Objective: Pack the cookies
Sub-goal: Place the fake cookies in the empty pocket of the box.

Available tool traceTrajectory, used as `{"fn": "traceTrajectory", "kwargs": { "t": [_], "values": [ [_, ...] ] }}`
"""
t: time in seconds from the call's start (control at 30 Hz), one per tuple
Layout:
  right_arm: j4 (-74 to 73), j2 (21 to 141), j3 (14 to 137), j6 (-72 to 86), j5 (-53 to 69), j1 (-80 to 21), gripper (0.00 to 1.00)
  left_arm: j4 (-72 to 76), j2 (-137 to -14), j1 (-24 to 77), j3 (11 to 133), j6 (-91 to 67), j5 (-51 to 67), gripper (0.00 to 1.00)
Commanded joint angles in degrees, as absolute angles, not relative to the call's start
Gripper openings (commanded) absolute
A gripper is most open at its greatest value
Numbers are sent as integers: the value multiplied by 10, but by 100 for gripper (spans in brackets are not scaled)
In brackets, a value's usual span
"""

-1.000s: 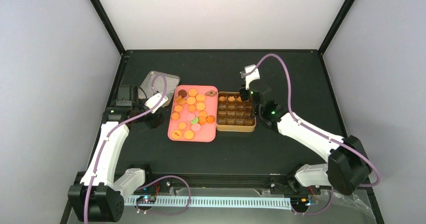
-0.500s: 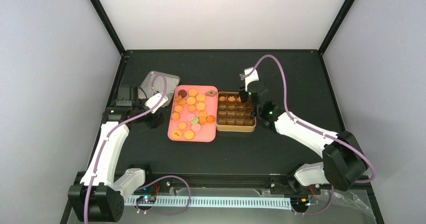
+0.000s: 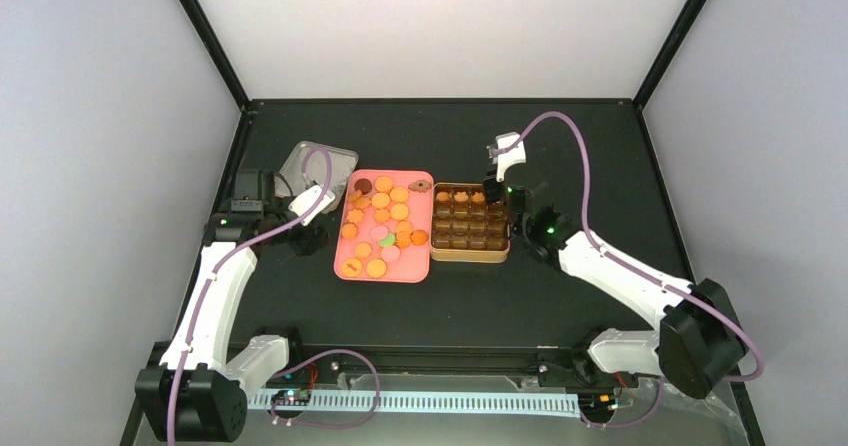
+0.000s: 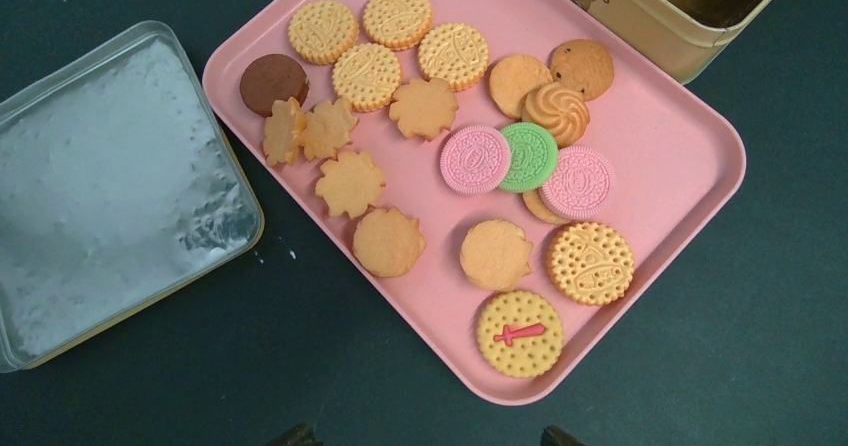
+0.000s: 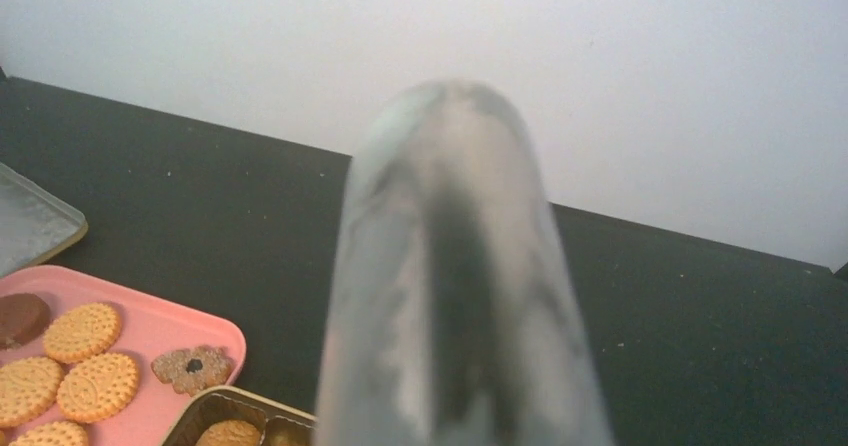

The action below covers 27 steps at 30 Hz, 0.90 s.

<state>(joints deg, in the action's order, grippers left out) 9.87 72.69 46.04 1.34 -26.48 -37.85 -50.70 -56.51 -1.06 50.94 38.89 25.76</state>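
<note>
Several cookies (image 3: 380,216) lie on the pink tray (image 3: 400,271): mostly orange-yellow, a few pink, green and dark brown (image 4: 510,156). A few cookies (image 3: 461,197) sit in the far row of the gold tin (image 3: 470,255). My left gripper (image 4: 428,436) hovers open over the table just off the tray's near-left corner, nothing between its fingers. My right gripper (image 3: 503,188) is above the tin's far right corner, shut on a frosted translucent tool (image 5: 450,266). The tool fills the right wrist view and hides the jaws.
The tin's silver lid (image 3: 318,161) lies upside down on the black table, left of the tray and behind the left gripper (image 3: 303,234). Tray and tin sit side by side, touching. Black frame posts and grey walls bound the table.
My right gripper has shifted slightly to the right with the tool, staying over the tin's far right corner. The left arm, tray and cookies have not moved.
</note>
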Motion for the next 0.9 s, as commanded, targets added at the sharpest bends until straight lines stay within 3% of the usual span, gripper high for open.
{"fn": "traceTrajectory", "kwargs": {
  "t": [0.0, 0.4, 0.87],
  "values": [
    [117, 709, 457, 28, -260, -375, 31, -507, -565, -15, 515, 388, 270, 59],
    [122, 758, 467, 37, -263, -375, 31, -515, -561, -14, 518, 394, 265, 59],
    [107, 716, 460, 54, -284, -349, 21, -513, -569, -15, 521, 386, 273, 59]
  ]
}}
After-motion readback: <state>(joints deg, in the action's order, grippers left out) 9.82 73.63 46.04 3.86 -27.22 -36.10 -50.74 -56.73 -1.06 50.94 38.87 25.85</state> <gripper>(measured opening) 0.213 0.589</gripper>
